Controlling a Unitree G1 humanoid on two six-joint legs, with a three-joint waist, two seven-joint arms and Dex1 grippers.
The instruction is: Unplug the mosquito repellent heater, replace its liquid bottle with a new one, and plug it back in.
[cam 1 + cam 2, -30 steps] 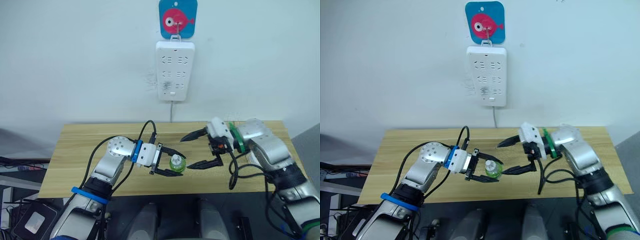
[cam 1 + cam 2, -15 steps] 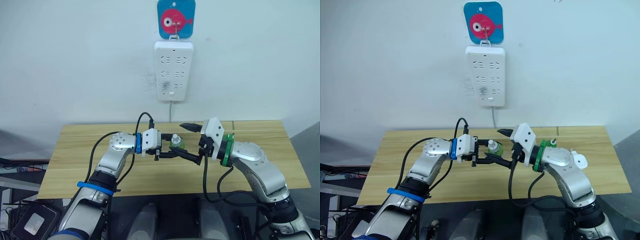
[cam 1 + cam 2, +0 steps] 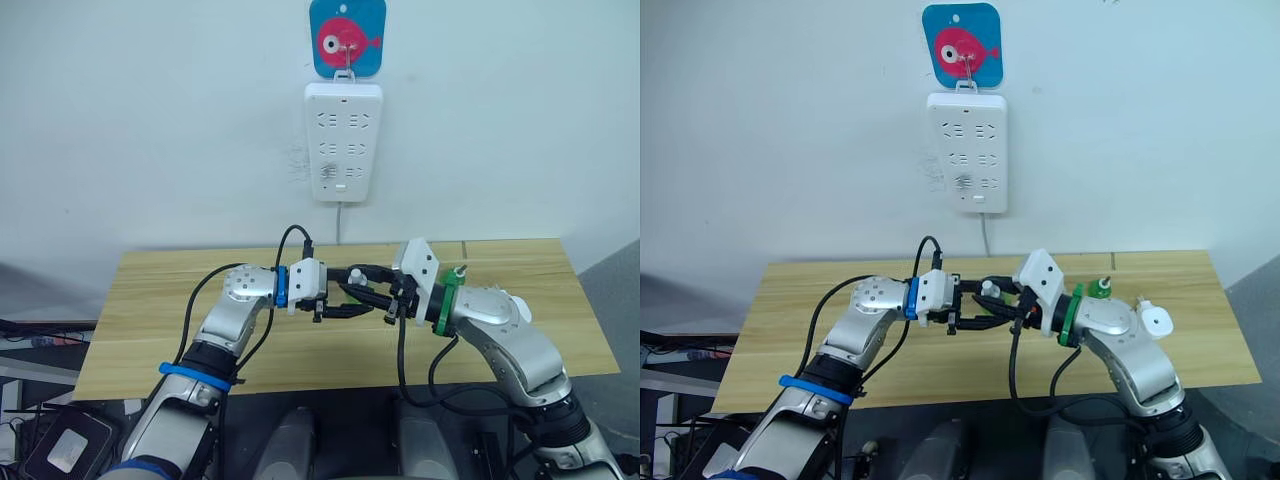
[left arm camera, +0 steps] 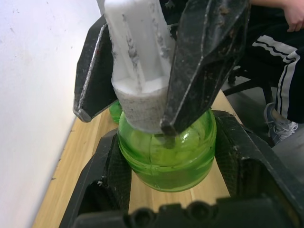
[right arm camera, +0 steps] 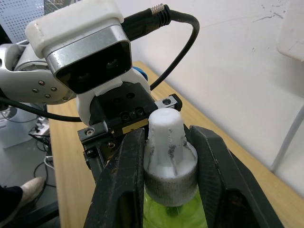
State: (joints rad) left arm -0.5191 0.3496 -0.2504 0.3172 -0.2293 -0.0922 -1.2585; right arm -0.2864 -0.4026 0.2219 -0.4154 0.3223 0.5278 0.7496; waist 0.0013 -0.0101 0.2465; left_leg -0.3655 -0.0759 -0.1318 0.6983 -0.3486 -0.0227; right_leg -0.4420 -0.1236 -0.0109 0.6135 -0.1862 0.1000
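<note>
Two grippers share one green bottle (image 4: pixel 166 152) above the table (image 3: pixel 150 300) at centre: our left gripper (image 4: pixel 166 156) clamps its body, our right gripper (image 5: pixel 166 156) pinches its white cap (image 5: pixel 167 142), which we judge needs unscrewing next; heater (image 3: pixel 1154 320) at 3 o'clock.

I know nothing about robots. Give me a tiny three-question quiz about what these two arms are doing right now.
1. True or false: the left gripper holds the green liquid bottle by its round body.
2. What does the right gripper clamp?
A. the white cap of the bottle
B. the power strip on the wall
C. a cable
3. Fill in: the power strip hangs below a blue card with a pink ____.

Key: 1 true; 2 A; 3 fish.
</note>
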